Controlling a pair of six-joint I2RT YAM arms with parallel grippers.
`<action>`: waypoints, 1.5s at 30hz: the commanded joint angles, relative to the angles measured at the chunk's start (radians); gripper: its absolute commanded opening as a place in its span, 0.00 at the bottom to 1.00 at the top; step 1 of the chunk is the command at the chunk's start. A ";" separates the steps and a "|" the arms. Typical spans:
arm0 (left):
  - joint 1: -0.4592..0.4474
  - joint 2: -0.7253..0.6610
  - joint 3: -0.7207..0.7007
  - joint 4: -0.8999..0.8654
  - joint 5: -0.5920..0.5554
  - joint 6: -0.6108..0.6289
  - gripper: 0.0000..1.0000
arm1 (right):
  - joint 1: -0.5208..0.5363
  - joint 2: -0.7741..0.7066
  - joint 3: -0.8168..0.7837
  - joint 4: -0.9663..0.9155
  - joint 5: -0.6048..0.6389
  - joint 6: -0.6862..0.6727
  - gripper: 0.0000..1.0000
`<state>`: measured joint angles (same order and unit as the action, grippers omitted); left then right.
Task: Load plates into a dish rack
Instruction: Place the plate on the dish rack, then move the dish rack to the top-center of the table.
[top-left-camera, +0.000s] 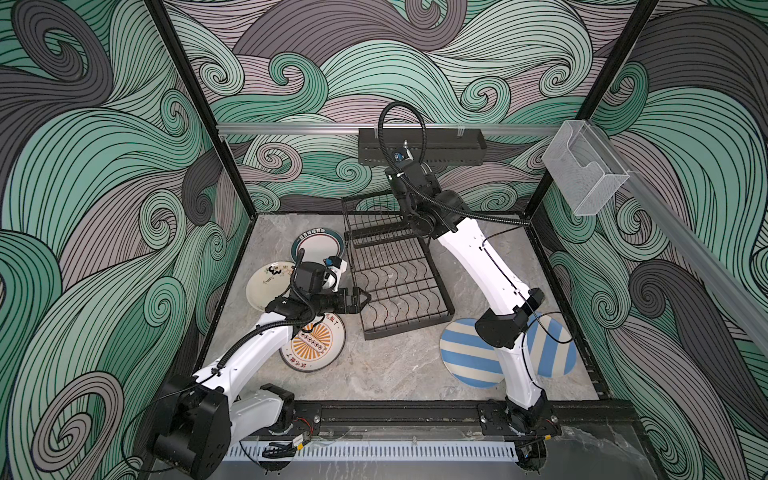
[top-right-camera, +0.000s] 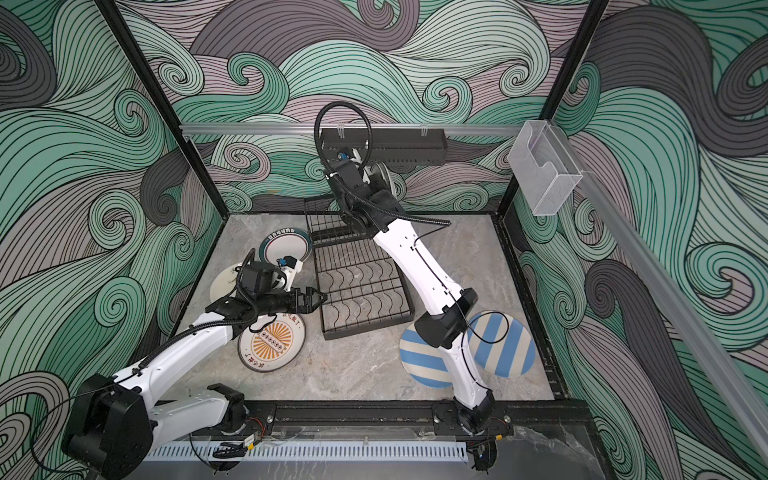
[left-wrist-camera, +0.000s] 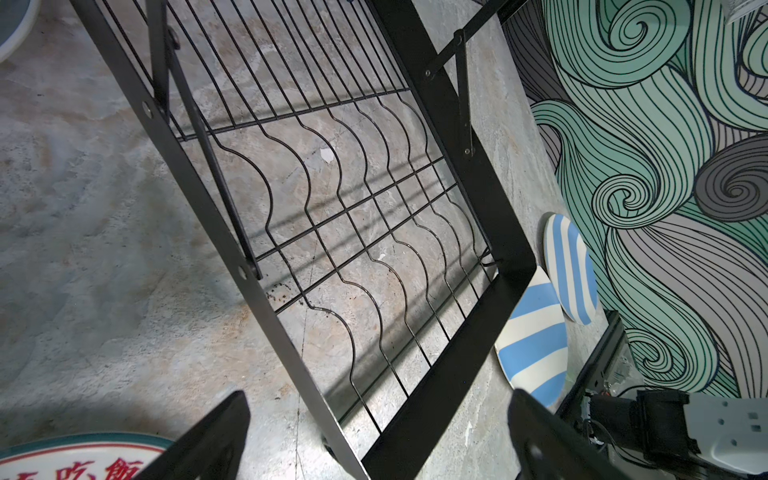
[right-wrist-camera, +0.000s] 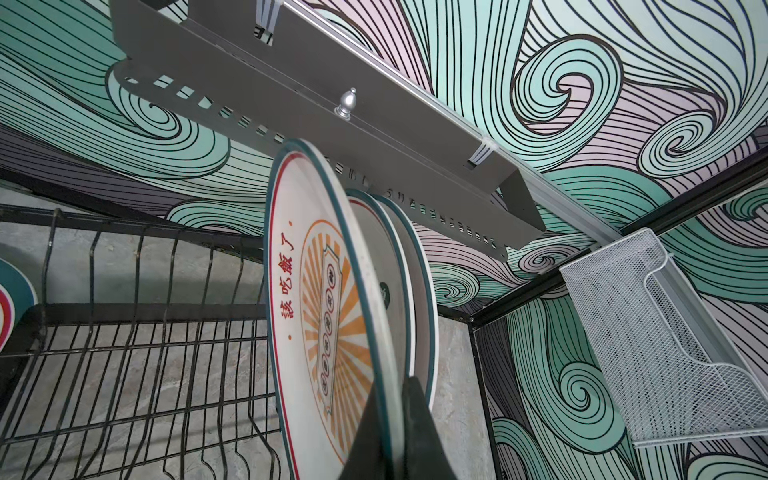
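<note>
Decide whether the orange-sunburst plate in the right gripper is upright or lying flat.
Upright: in the right wrist view the orange-sunburst plate stands on edge, rim pinched by the shut right gripper.

Robot lab cell: wave-patterned walls (top-left-camera: 83, 208), black frame (top-left-camera: 199, 108), rail-mounted arms (top-left-camera: 478, 266).

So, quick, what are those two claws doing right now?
Left gripper: open, holding nothing.
Right gripper: shut on the rim of an orange-sunburst plate.
</note>
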<state>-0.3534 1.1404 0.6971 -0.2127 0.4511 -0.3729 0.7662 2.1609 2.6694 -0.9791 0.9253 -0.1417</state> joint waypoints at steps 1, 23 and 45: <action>-0.013 -0.018 -0.006 0.004 0.010 0.013 0.99 | 0.005 0.008 0.012 0.005 0.073 0.042 0.00; -0.059 -0.076 -0.029 -0.014 -0.012 0.018 0.99 | -0.008 0.074 0.020 -0.078 0.057 0.178 0.10; -0.060 -0.024 0.065 -0.017 0.009 0.024 0.99 | -0.076 -0.918 -1.026 -0.052 -0.438 0.386 0.80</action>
<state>-0.4084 1.1004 0.7227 -0.2317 0.4335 -0.3542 0.7162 1.3190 1.7927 -1.0027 0.5682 0.1364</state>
